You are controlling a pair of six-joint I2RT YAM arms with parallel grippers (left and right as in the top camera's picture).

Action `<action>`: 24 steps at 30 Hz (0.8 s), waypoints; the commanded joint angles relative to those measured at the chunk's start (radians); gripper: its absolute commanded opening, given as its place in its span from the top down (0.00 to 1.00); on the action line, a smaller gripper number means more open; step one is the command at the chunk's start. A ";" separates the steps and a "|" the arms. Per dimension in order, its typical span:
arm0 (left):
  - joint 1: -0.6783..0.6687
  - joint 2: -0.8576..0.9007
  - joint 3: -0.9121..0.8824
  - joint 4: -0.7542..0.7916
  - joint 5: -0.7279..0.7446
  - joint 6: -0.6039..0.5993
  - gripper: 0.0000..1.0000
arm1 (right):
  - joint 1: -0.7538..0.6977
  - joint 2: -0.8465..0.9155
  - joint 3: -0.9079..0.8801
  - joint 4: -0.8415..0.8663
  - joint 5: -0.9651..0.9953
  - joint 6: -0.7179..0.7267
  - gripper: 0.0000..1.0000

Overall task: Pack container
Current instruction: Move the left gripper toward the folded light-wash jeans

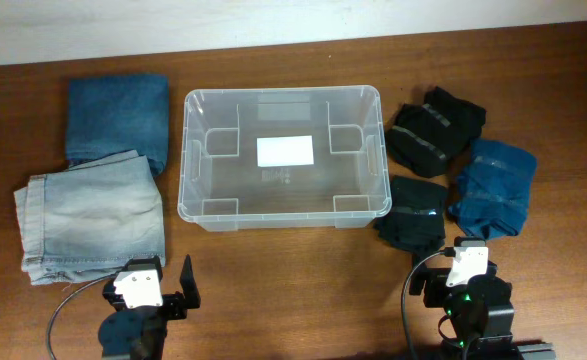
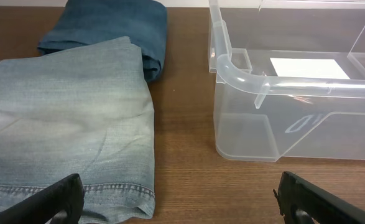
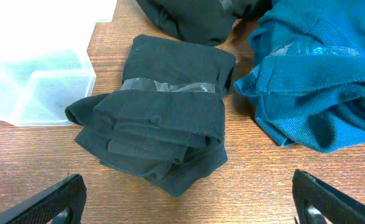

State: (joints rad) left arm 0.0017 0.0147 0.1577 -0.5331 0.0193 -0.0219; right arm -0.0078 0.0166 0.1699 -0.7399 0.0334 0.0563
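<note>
The clear plastic container (image 1: 283, 160) stands empty in the middle of the table, a white label on its base; it also shows in the left wrist view (image 2: 281, 87) and at the left of the right wrist view (image 3: 33, 68). My left gripper (image 2: 182, 202) is open and empty near the front edge, beside the light folded jeans (image 1: 88, 215). My right gripper (image 3: 188, 202) is open and empty just in front of a black taped clothing bundle (image 3: 160, 124).
Dark blue folded jeans (image 1: 118, 118) lie behind the light jeans. Right of the container lie a second black bundle (image 1: 435, 128) and a teal bundle (image 1: 493, 187), which also shows in the right wrist view (image 3: 319, 81).
</note>
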 commanded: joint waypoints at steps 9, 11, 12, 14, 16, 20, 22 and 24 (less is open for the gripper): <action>-0.004 -0.008 -0.011 0.025 0.022 0.015 0.01 | -0.006 -0.008 -0.008 -0.003 0.001 0.012 0.02; -0.004 -0.008 -0.011 0.025 0.022 0.015 0.00 | -0.006 -0.008 -0.008 -0.003 0.001 0.012 0.01; -0.004 -0.008 -0.011 0.025 0.022 0.015 0.01 | -0.006 -0.008 -0.008 -0.003 0.001 0.012 0.02; -0.004 -0.008 -0.011 0.025 0.023 0.015 0.01 | -0.006 -0.008 -0.008 -0.003 0.001 0.012 0.02; -0.004 -0.008 -0.011 0.029 0.034 0.015 0.01 | -0.006 -0.008 -0.008 -0.003 0.001 0.012 0.02; -0.003 -0.005 0.014 0.054 0.078 -0.043 0.01 | -0.006 -0.008 -0.008 -0.003 0.001 0.012 0.02; -0.003 0.021 0.066 0.027 0.006 -0.134 0.01 | -0.006 -0.008 -0.008 -0.003 0.001 0.012 0.02; -0.003 0.088 0.143 0.000 -0.067 -0.181 0.01 | -0.006 -0.008 -0.008 -0.003 0.001 0.012 0.02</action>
State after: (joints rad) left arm 0.0017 0.0391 0.1955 -0.5251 0.0368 -0.0986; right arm -0.0078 0.0166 0.1699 -0.7403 0.0334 0.0570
